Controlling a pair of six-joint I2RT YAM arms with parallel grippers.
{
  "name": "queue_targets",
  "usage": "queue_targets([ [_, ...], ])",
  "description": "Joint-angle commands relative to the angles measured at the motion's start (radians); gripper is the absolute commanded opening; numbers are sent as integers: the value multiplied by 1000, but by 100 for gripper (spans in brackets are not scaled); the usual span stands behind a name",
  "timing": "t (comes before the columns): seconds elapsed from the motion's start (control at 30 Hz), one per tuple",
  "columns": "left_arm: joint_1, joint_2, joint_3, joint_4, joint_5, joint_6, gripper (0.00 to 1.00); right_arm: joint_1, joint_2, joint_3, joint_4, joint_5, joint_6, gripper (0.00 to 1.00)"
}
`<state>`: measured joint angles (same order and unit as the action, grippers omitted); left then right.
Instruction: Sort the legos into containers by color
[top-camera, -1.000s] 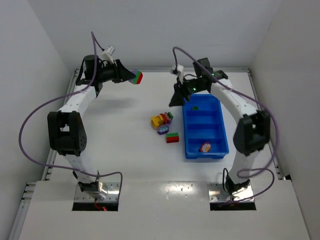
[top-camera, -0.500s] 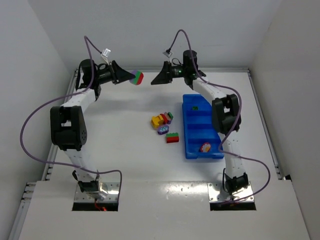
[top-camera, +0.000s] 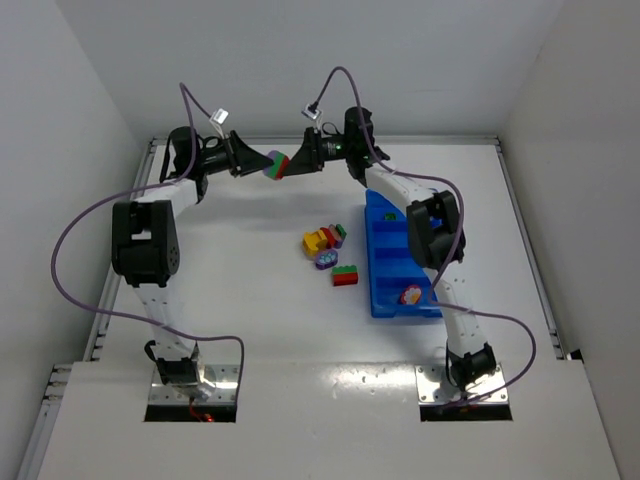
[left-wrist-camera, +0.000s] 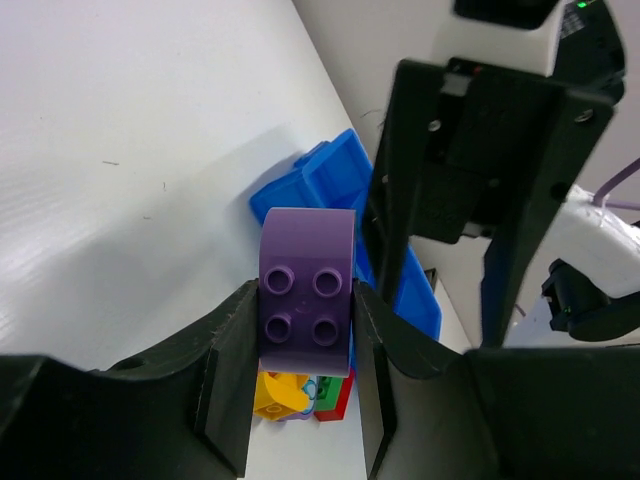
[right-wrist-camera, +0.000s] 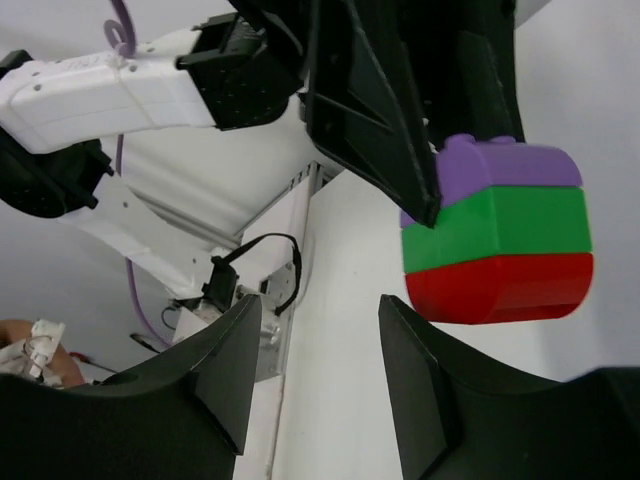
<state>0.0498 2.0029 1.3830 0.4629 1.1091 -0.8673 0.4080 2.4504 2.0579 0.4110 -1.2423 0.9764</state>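
Observation:
My left gripper (top-camera: 262, 163) is shut on a stacked brick (top-camera: 276, 165), purple over green over red, held in the air above the far part of the table. In the left wrist view its purple top (left-wrist-camera: 305, 262) sits between my fingers (left-wrist-camera: 232, 350). My right gripper (top-camera: 300, 158) is open and empty, facing that brick from the right at close range. In the right wrist view the brick (right-wrist-camera: 497, 232) hangs just beyond my right finger (right-wrist-camera: 420, 370), not between the jaws. The blue tray (top-camera: 437, 262) lies right of centre, with a green brick (top-camera: 390, 215) and a pink-orange piece (top-camera: 411, 294) inside.
A cluster of yellow, red, purple and green bricks (top-camera: 324, 243) and a red-green brick (top-camera: 345, 276) lie on the table left of the tray. Both arms reach across the far side, cables looping above. White walls close in the table.
My right gripper has swung from over the tray's far end to the left, up to the held brick. My left gripper has lowered slightly with the brick.

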Motion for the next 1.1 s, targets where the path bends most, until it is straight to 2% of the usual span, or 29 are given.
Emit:
queue_targets([
  [0.0,12,-9,50,94,38,-19,0,2,16,42,8,15,-4,51],
  [0.4,12,29,93,149,38,-81,0,-38,47,77,-133,69,-130,53],
  [0.63,-7,30,102,158,47,-101,0,-38,88,153,-133,87,-130,53],
  [1.07,-44,30,93,168,66,-101,0,-20,88,162,-101,87,-120,58],
])
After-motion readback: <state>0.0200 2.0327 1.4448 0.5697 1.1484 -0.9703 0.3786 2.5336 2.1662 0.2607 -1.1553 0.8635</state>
